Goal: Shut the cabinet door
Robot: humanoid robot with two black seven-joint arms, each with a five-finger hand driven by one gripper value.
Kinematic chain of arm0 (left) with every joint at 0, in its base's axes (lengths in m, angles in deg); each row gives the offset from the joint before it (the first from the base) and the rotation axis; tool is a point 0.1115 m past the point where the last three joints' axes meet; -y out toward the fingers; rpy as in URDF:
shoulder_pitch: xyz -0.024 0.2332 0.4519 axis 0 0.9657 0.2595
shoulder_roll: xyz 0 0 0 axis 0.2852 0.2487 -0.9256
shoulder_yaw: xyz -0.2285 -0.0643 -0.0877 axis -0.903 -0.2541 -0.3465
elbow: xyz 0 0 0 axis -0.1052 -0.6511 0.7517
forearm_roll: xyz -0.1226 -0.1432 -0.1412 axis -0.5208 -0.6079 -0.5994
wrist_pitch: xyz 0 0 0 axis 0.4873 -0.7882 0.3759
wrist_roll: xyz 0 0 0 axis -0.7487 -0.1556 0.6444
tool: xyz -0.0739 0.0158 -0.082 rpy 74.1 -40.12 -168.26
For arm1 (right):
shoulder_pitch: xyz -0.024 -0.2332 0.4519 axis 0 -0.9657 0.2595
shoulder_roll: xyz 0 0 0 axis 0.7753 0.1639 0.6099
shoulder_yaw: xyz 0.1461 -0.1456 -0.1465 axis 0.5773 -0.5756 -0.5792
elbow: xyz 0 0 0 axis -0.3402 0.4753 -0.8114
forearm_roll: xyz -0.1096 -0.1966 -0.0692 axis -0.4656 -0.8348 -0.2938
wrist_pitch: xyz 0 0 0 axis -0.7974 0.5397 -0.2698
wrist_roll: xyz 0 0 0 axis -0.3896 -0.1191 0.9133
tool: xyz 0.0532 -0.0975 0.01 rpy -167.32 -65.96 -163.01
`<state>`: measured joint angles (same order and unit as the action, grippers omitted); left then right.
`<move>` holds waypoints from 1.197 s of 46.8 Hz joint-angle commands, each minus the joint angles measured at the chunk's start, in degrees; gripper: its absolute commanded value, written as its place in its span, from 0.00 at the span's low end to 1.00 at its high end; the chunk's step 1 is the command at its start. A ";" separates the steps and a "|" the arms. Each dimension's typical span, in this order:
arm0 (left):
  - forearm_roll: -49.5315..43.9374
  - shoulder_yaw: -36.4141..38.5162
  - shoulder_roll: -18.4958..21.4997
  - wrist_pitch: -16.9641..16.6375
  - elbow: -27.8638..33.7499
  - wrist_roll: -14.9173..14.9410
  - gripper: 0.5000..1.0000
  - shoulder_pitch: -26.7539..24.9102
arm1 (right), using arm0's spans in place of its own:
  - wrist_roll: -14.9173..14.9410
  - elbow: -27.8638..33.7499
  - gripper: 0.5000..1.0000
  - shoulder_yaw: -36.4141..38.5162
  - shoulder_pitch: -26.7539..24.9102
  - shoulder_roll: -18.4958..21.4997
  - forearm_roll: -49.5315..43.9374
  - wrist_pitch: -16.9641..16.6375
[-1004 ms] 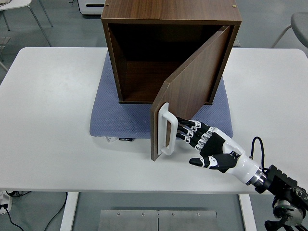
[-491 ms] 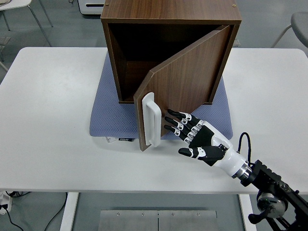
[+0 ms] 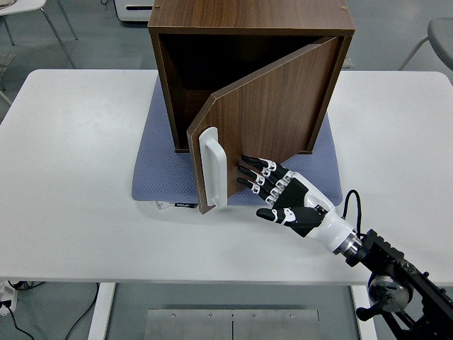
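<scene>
A dark brown wooden box cabinet (image 3: 251, 28) is standing on a blue-grey textured mat (image 3: 163, 170) that is lying on the white table (image 3: 71, 177), and its matching brown wooden door (image 3: 265, 120), hinged on the cabinet's right side, is hanging partly open, swung out at an angle so that its free edge is pointing toward the table's near edge. A white bar-shaped handle (image 3: 212, 168) is sitting upright near that free edge, just left of the fingertips. The right hand (image 3: 287, 200), black with white knuckle segments and a white wrist, is reaching in from the lower right corner, and its fingers (image 3: 256, 172) are stretching out straight and slightly fanned, holding nothing. The fingertips are lying at the door's outer face, low down, beside the handle; whether they are actually touching the wood cannot be told from this angle. The thumb (image 3: 272, 214) is pointing left, apart from the other fingers and below them, over the mat's near edge. Behind the door, the cabinet's dark interior is showing through the gap on the left side of the door.
</scene>
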<state>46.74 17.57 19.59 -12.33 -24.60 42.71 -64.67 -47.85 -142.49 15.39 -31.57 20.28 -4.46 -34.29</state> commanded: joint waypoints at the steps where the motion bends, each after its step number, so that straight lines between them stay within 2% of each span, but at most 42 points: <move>1: -0.02 0.00 0.00 -0.08 0.00 0.00 1.00 0.03 | -0.08 0.67 1.00 0.00 0.14 0.57 -0.08 0.00; 24: 0.07 0.00 0.00 -0.08 0.00 0.00 1.00 0.03 | -0.09 4.36 1.00 -0.18 2.86 3.65 -0.08 0.00; 56: 0.07 0.00 0.00 0.01 0.00 0.00 1.00 0.03 | -0.09 9.02 1.00 -0.27 6.90 3.65 -0.08 0.00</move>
<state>46.75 17.57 19.59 -12.31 -24.60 42.71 -64.64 -47.93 -133.86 15.14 -24.89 23.93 -4.54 -34.29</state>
